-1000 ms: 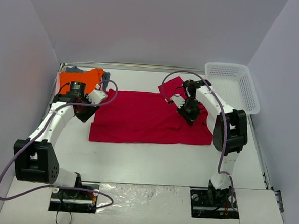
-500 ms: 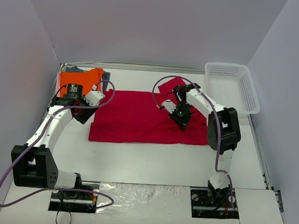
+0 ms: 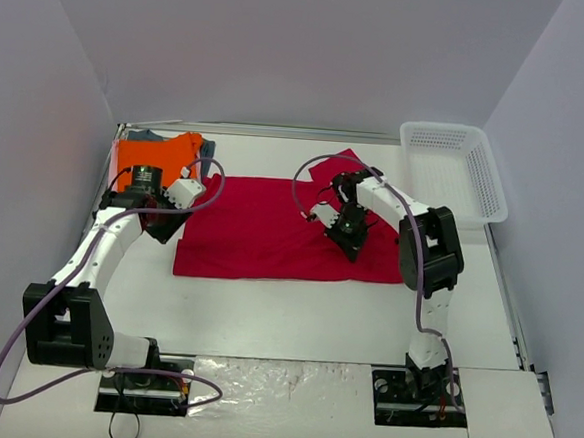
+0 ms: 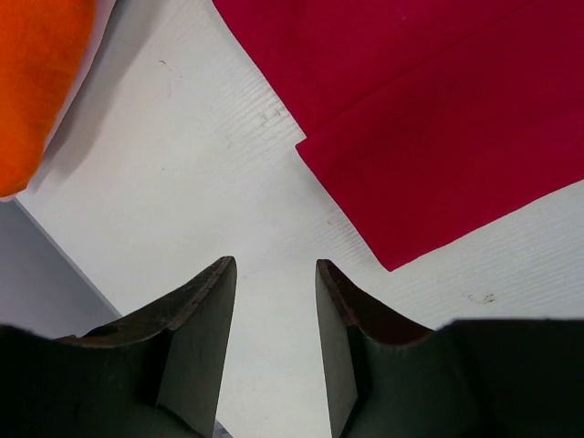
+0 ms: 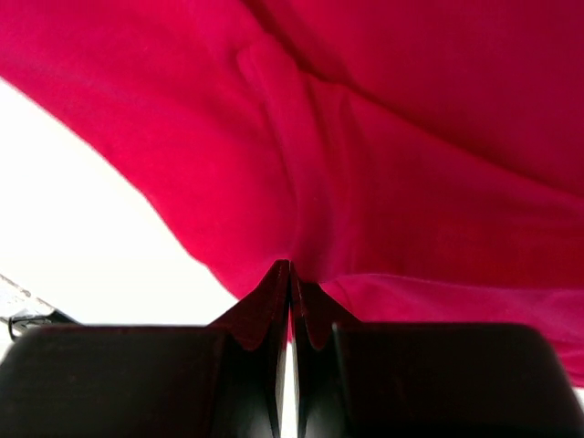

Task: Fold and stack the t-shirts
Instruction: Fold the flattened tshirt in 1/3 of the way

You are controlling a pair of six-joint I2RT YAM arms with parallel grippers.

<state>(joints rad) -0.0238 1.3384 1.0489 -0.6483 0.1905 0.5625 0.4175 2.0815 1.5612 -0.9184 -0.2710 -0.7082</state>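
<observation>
Currently right claw (image 5: 290,272) pinched shut on crimson t-shirt (image 3: 261,232) spread on worktop (image 3: 286,309), about to let go. Meanwhile left claw (image 4: 274,278) apart, empty, beside shirt's left corner, poised to grab. Folded orange t-shirt (image 3: 161,153) far-left.

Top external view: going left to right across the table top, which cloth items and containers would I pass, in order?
Bright orange folded t-shirt → large crimson-red cloth t-shirt, spread flat → white plastic mesh basket. The two grippers overlap the shirts, so they are left out.
</observation>
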